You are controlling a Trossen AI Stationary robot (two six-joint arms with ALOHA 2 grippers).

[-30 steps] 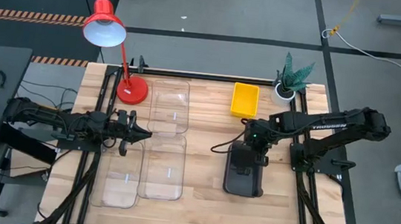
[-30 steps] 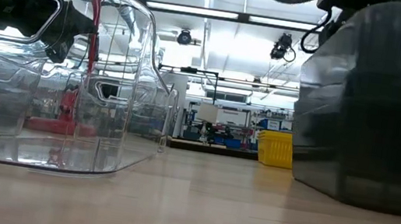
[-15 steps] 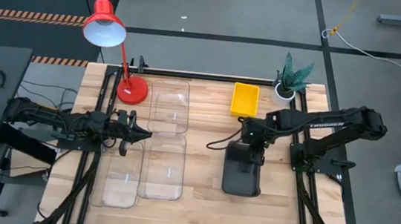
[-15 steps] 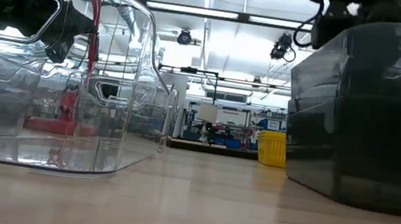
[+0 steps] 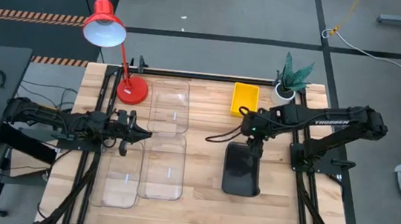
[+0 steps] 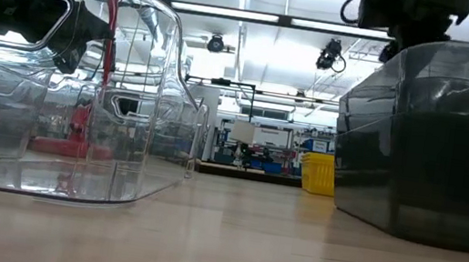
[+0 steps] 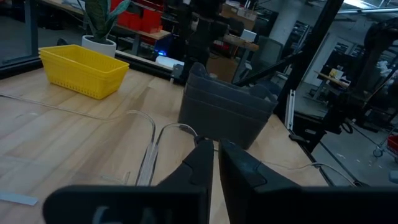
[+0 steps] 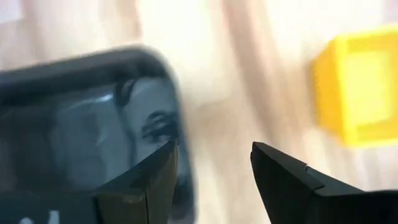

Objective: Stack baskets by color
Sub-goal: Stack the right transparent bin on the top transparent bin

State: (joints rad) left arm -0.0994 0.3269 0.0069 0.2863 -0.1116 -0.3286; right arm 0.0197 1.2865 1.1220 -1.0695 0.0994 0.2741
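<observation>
**High view: grey stack set down, right tool released**

High view, and we take the dark grey baskets (image 5: 242,169) as our landmark. They sit on the wooden table (image 5: 198,201), well apart from the clear baskets. Our right tool (image 5: 252,131) hovers just beyond the grey stack's far short end, on the side toward the yellow basket (image 5: 244,99), with its fingers spread and nothing between them. In the right wrist view the gap between the two fingers shows only bare wood, with the grey rim beside one finger (image 8: 140,180).

Across the table from the grey stack lie the clear baskets: one (image 5: 169,106) near the red desk lamp (image 5: 111,39), one (image 5: 163,166) level with the grey stack, and one (image 5: 122,179) farther out still. Our left tool (image 5: 137,131) sits at the far edge of that clear group, its fingers clenched close together; we cannot tell whether it pinches a clear rim.

Beyond the grey stack, past the yellow basket, a small potted plant (image 5: 291,78) stands at the table corner.
</observation>
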